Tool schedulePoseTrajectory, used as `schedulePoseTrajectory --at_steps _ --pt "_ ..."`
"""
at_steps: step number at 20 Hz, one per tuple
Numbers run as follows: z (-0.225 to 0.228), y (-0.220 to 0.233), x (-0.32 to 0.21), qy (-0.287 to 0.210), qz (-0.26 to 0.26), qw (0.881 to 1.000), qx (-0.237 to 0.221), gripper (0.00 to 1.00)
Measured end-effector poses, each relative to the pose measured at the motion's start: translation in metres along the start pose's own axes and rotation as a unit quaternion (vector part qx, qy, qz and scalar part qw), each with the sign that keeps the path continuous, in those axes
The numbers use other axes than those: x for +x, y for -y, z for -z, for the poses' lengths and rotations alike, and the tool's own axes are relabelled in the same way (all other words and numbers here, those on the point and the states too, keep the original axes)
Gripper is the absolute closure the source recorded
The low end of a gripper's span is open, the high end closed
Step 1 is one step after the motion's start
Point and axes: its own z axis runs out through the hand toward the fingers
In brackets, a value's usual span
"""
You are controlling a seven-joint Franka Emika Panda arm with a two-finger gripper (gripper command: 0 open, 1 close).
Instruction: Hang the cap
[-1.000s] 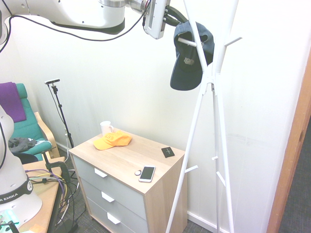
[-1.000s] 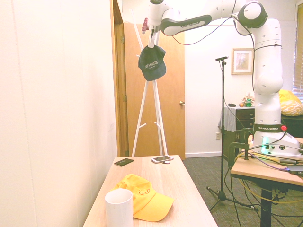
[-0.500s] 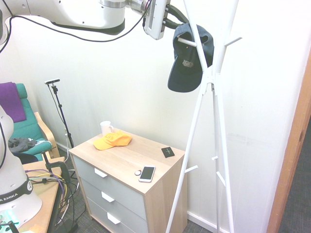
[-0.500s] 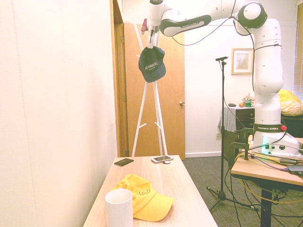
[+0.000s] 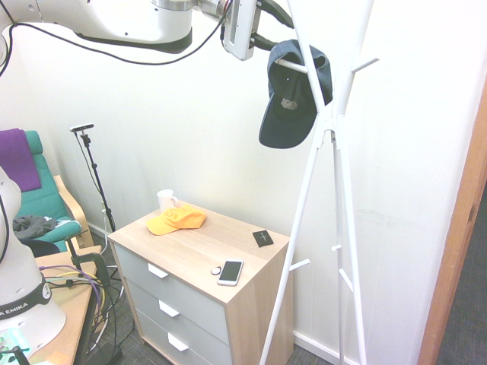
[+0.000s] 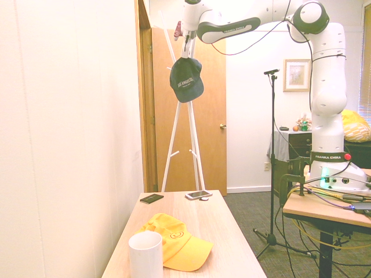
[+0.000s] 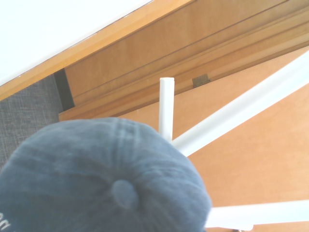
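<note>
The dark navy cap (image 5: 291, 103) hangs over a short peg of the white coat stand (image 5: 326, 163), brim pointing down. In the second exterior view the cap (image 6: 186, 80) shows light lettering on its front, high up against the stand (image 6: 189, 136). My gripper (image 5: 274, 30) is just beside the cap's crown, at the top of the stand, and from the other side my gripper (image 6: 186, 47) sits right above the cap. From the wrist, the cap's crown (image 7: 96, 179) fills the lower part, with the white peg (image 7: 166, 104) poking out behind it.
Below stands a wooden dresser (image 5: 228, 300). On it lie an orange-yellow cap (image 5: 176, 220), a white mug (image 5: 166, 201), a phone (image 5: 230, 271) and a small black card case (image 5: 263, 238). A wooden door (image 6: 206, 116) is behind the stand, and the wall is close by.
The cap has swung a little away from the stand's pole and hangs slightly lower on its peg. The gripper has opened partway.
</note>
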Motion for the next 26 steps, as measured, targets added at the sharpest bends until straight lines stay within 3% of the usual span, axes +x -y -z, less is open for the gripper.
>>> schedulePoseTrajectory --at_steps 12,16,21,26 --pt "0.016 -0.011 -0.005 0.002 -0.014 1.000 0.009 0.00" --pt "0.037 -0.005 -0.017 0.076 -0.044 0.994 0.058 0.00" --pt "0.108 0.008 -0.038 0.199 -0.065 0.965 0.158 0.00" --pt "0.119 0.011 -0.054 0.323 -0.076 0.913 0.238 0.00"
